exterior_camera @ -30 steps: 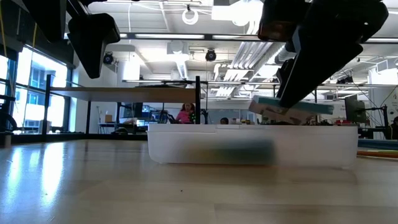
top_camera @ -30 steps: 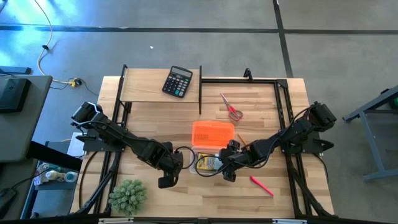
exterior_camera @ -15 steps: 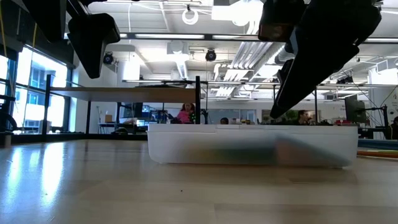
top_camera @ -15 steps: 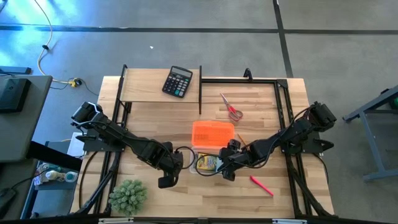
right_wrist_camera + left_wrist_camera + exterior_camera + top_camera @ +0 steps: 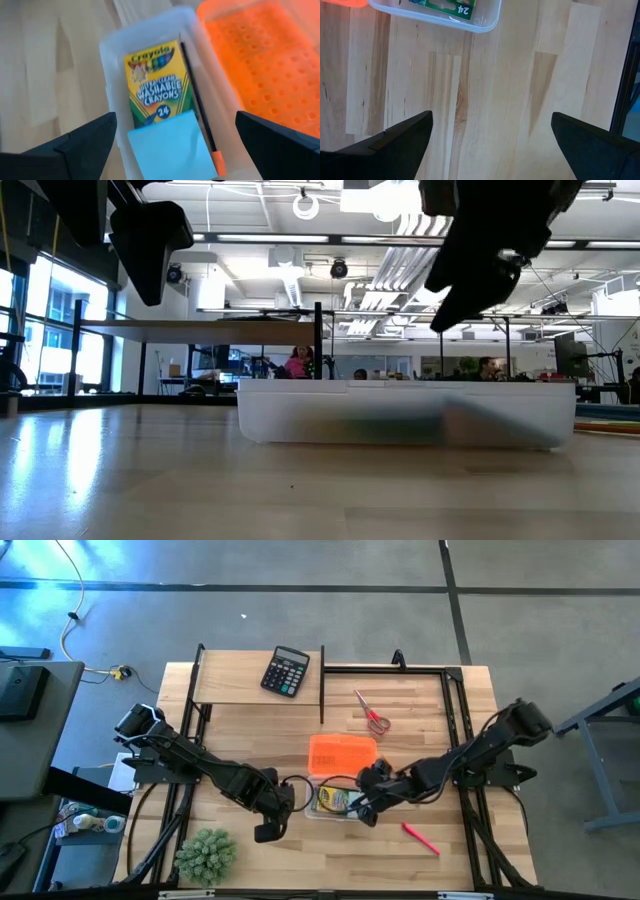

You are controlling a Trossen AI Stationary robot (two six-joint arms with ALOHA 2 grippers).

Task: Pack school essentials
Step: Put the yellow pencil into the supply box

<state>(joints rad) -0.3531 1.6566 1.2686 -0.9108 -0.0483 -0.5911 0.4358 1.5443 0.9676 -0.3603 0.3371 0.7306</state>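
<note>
Nearest the front edge of the worktop [image 5: 300, 860], the plant [image 5: 206, 854] sits at the left corner and the red pen [image 5: 421, 838] lies on the right. Just behind, the left gripper [image 5: 268, 828] hangs low over bare wood, arm stretched in from the left rail, jaws spread wide and empty. Beside it stands the clear box [image 5: 332, 802]. The right gripper [image 5: 362, 808] hovers over the box's right end, its arm reaching in long and low from the right rail, jaws wide apart and holding nothing. Inside the box lies the crayon pack [image 5: 157, 82], its face reading "Crayola", "Ultra-Clean Washable Crayons" and "24". The blue note pad [image 5: 170, 147] rests partly over the pack's lower end, and the pencil [image 5: 197, 105] lies along the wall beside them. The orange lid [image 5: 342, 754] lies just behind the box. Farther back the scissors [image 5: 372, 713] lie alone, and the calculator [image 5: 285, 671] sits on the raised shelf [image 5: 230, 685].
</note>
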